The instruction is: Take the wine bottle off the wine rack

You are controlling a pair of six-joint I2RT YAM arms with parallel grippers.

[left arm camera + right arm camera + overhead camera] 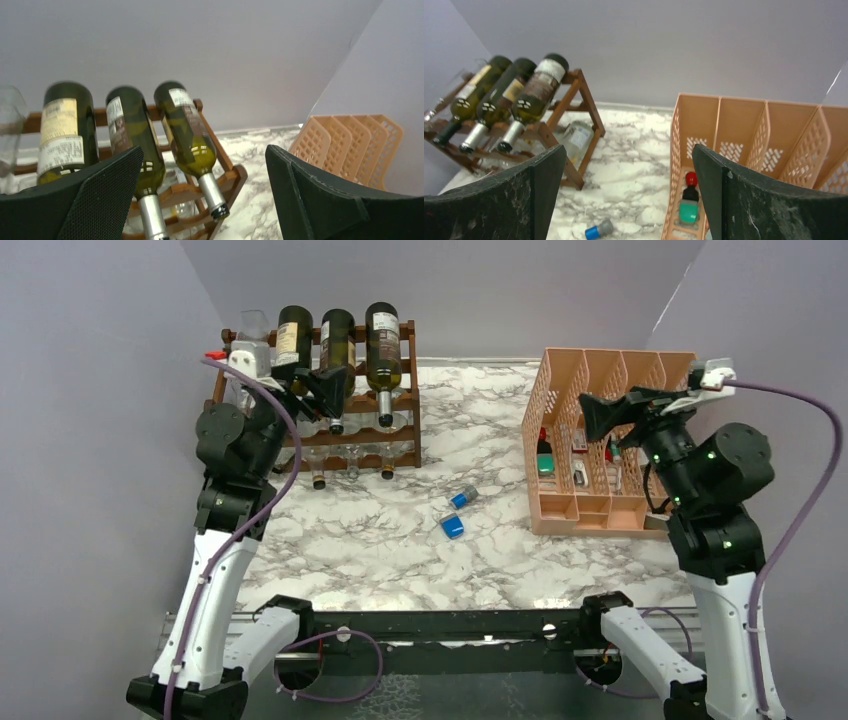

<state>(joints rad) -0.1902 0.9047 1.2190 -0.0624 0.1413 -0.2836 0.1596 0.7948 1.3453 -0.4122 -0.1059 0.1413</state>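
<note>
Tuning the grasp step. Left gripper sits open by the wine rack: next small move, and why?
Probably ease the left gripper forward around the rightmost wine bottle on the rack. The jaws stand open and empty, and in the wrist view that bottle lies ahead, in the gap between the fingers. Closing now would likely catch nothing.

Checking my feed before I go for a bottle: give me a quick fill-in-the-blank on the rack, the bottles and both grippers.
1. The wine rack holds ___ dark wine bottles on its top row.
2. The left gripper and the right gripper are both ___.
3. In the overhead view, the peach organizer stands to the ___ of the wine rack.
Missing words: three; open; right.
</note>
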